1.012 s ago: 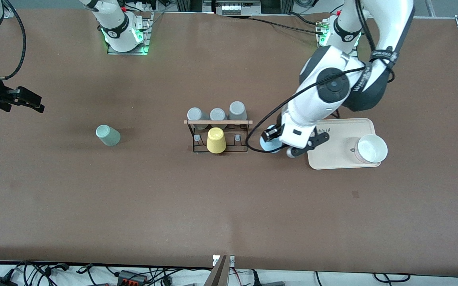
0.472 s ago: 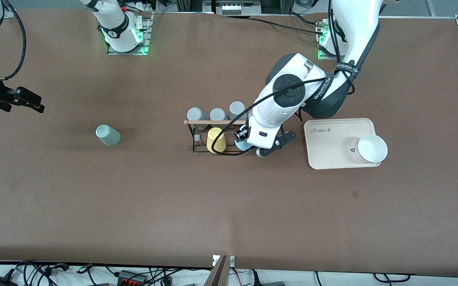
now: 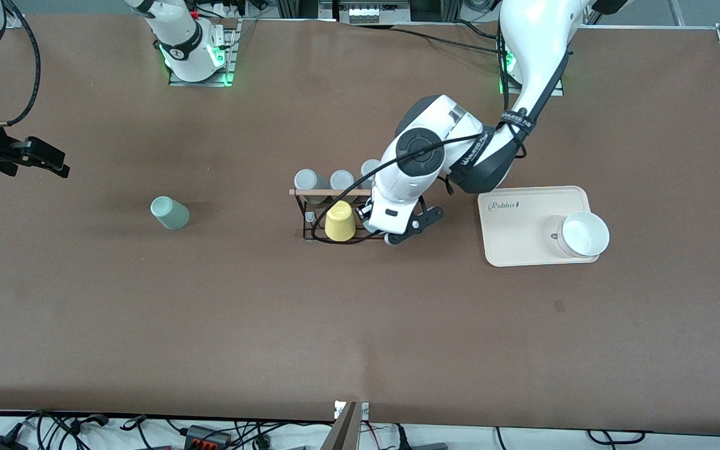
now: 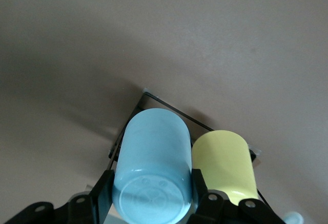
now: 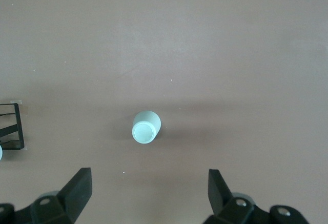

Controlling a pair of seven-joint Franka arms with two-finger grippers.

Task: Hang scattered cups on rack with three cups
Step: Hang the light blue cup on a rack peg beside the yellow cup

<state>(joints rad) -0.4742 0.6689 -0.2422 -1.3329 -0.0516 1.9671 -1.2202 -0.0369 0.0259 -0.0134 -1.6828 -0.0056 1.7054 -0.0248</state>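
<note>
Front view: your left gripper (image 3: 377, 226) sits mid-frame over the rack (image 3: 342, 193), beside the yellow cup (image 3: 339, 221); mint cup (image 3: 170, 212) lies mid-left.

Left wrist view: fingers pinch the blue cup (image 4: 152, 171) w/ base toward camera (looks light, smooth, prob. slippery; hold mid-wall).

Right wrist view: right gripper (image 5: 149, 189) spread wide, waiting above the mint cup.

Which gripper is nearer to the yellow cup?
Left. The left gripper, holding the blue cup, is over the rack beside the yellow cup; the right gripper waits above the mint cup.
</note>
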